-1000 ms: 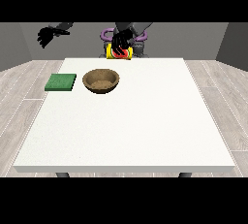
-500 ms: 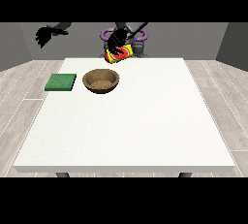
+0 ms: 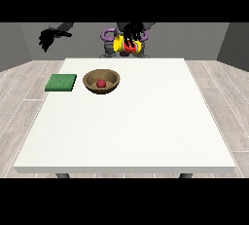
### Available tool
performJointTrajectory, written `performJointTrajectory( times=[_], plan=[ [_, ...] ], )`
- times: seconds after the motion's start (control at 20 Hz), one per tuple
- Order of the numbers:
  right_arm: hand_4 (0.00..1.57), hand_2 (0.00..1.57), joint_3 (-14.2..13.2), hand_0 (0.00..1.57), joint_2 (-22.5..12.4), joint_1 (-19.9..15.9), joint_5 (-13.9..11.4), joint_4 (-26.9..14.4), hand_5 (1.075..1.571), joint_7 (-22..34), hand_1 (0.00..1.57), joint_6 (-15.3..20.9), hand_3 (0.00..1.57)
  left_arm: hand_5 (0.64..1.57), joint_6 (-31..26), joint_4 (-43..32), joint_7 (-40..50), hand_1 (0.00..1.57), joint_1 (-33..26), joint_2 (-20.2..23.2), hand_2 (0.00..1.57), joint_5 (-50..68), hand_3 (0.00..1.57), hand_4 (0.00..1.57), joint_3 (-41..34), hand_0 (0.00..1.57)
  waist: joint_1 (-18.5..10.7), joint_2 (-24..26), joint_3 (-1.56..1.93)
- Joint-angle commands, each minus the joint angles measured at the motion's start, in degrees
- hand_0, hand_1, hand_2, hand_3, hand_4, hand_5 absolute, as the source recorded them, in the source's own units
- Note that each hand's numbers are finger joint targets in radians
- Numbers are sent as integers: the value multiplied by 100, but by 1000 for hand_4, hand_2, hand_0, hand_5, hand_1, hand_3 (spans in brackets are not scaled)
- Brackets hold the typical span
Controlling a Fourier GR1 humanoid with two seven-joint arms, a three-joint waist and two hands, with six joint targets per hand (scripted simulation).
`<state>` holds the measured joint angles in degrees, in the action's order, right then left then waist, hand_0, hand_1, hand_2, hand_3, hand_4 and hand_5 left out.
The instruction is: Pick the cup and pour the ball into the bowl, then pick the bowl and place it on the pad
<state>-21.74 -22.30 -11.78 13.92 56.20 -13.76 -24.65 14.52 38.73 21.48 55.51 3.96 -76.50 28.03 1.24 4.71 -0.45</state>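
Observation:
A brown wooden bowl (image 3: 101, 80) stands on the white table (image 3: 131, 121) at its far left, with a small red ball (image 3: 101, 84) lying inside it. Just left of the bowl lies the flat green pad (image 3: 61, 82). The yellow and red cup (image 3: 127, 46) hangs tipped on its side in the air behind the table's far edge, up and to the right of the bowl. The hand at the view's right (image 3: 130, 33) is shut on it from above. The hand at the view's left (image 3: 48, 38) is raised off the table's far left corner, fingers hanging loose, holding nothing.
The robot's torso (image 3: 109, 41) stands behind the table's far edge. Grey plank floor surrounds the table on all sides.
The red ball now lies in the bowl, which looked empty before. The cup has drawn back to the right, away from the bowl. The hand at the view's left has barely moved.

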Motion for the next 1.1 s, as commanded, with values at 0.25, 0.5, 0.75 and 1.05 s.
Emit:
performJointTrajectory(
  times=[0.25, 0.5, 0.75, 1.05],
  plan=[
    [354, 0, 91, 0, 518, -336, 31, 238, 1567, -80, 0, 434, 0, 1561, 1590, 1408, -714, 0, -1506, -387, 0, 3602, 0, 419, -2057, 0, -234, -903, -105],
    [297, 0, 287, 0, 869, -761, -320, 359, 1571, -100, 0, 1182, 0, 1560, 1197, 2426, -2051, 0, -2066, -393, 0, 5798, 0, 0, -1960, 0, -428, -1341, -32],
    [295, 0, 341, 0, 1447, -989, -383, 444, 1570, -64, 0, 1939, 0, 1565, 557, 2731, -3512, 0, -2869, -395, 0, 6821, 0, 0, -1847, 0, -768, -1595, 26],
    [315, 0, 230, 0, 1498, -1237, -427, -234, 1569, -437, 0, 2304, 0, 1564, -573, 2889, -3926, 0, -3071, -36, 0, 7125, 0, 0, -2296, 0, -1059, -1592, 45]
  ],
)
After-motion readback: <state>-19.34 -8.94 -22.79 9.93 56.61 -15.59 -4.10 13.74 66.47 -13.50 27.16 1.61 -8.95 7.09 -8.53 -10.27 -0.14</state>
